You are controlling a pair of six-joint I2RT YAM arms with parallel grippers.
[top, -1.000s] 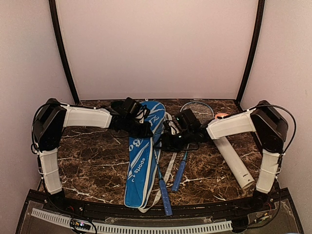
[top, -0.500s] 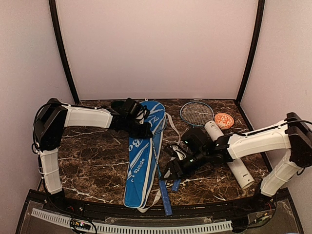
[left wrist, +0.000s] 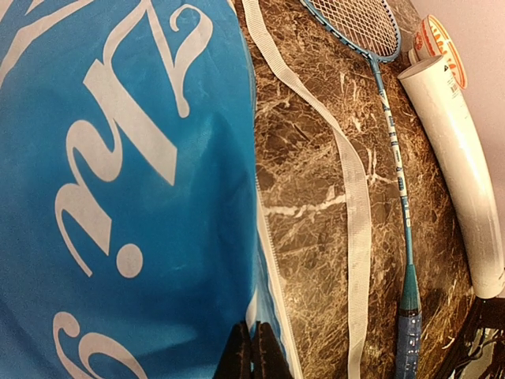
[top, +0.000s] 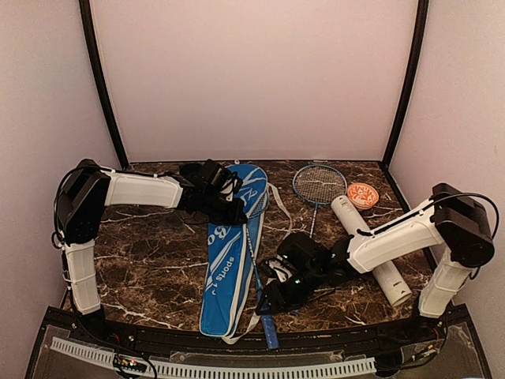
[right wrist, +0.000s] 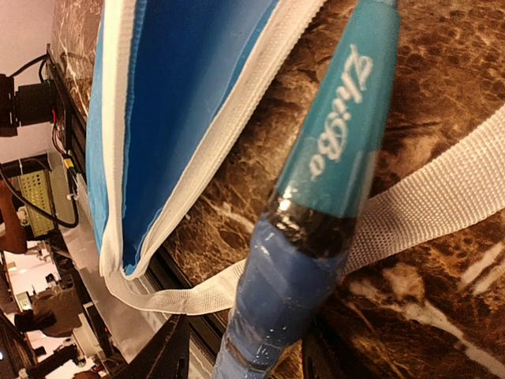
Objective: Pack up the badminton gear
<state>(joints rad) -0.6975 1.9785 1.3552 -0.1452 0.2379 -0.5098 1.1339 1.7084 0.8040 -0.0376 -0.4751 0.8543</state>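
Observation:
The blue racket bag [top: 227,260] with white lettering lies lengthwise in the middle of the table. One racket's shaft lies along its open edge, and its blue handle [top: 267,327] sticks out at the front. My left gripper [top: 237,210] is shut on the bag's edge by the zipper [left wrist: 254,347]. The second racket's head [top: 317,183] lies at the back, shaft running forward. My right gripper [top: 274,298] is open, and its fingers straddle a blue handle [right wrist: 292,292] low over the table. The white tube [top: 371,246] lies to the right. No shuttlecocks show.
An orange patterned round lid [top: 363,194] lies at the back right, beside the tube's far end. The bag's white strap [right wrist: 442,197] runs under the handle and loops towards the table's front edge [top: 316,330]. Walls close in the table on three sides.
My right arm has swung from the table's middle towards the front and come down over a racket handle. My left arm and the bag have not moved.

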